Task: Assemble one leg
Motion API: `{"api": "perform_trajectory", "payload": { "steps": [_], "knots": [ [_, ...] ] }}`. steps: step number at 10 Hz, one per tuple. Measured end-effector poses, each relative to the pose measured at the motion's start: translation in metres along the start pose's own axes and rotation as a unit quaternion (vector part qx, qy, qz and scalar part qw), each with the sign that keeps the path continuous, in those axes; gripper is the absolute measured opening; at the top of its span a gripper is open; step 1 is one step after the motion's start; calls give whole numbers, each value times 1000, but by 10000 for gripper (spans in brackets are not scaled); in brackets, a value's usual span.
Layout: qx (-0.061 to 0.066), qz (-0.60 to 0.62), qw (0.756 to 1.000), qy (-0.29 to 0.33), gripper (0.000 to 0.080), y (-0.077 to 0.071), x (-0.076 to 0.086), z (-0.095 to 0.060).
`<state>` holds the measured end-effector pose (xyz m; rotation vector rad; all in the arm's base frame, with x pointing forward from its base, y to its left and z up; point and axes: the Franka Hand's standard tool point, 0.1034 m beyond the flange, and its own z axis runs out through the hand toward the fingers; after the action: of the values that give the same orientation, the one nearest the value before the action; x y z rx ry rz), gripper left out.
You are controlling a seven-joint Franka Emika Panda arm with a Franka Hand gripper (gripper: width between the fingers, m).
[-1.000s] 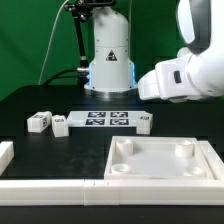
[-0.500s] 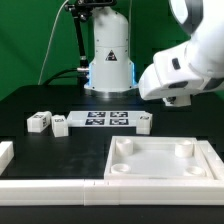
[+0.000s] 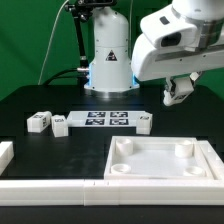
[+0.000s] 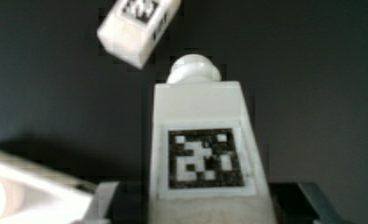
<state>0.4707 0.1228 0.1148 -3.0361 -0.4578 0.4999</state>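
My gripper (image 3: 178, 93) hangs above the table at the exterior view's right, shut on a white leg (image 3: 176, 95) held in the air. In the wrist view the held leg (image 4: 202, 130) fills the middle, tag face toward the camera and a round peg at its far end, with one finger (image 4: 110, 203) on each side of it. The gripper (image 4: 207, 205) holds it by the near end. Another leg (image 4: 142, 25) lies on the black table beyond it. The large white panel (image 3: 160, 160) with round corner sockets lies at the front right; one corner shows in the wrist view (image 4: 21, 190).
The marker board (image 3: 105, 120) lies mid-table. Two loose legs (image 3: 38, 122) (image 3: 60, 125) lie to its left in the exterior view and one (image 3: 143, 122) at its right end. A white rail (image 3: 50, 186) runs along the front edge. The robot base (image 3: 108, 55) stands behind.
The arm has moved up a little. The gripper, hidden behind the arm before, now shows with the leg in it.
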Motion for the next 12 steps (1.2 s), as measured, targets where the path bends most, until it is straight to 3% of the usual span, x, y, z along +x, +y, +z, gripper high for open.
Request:
{"api": "perform_trajectory", "payload": {
  "steps": [4, 6, 9, 12],
  "knots": [
    [-17, -17, 985, 169, 290, 13, 26, -4],
    [-28, -23, 963, 265, 290, 22, 48, -23],
    [-30, -24, 953, 301, 290, 29, 66, -44],
    [-30, -24, 953, 301, 290, 29, 66, -43]
  ]
}}
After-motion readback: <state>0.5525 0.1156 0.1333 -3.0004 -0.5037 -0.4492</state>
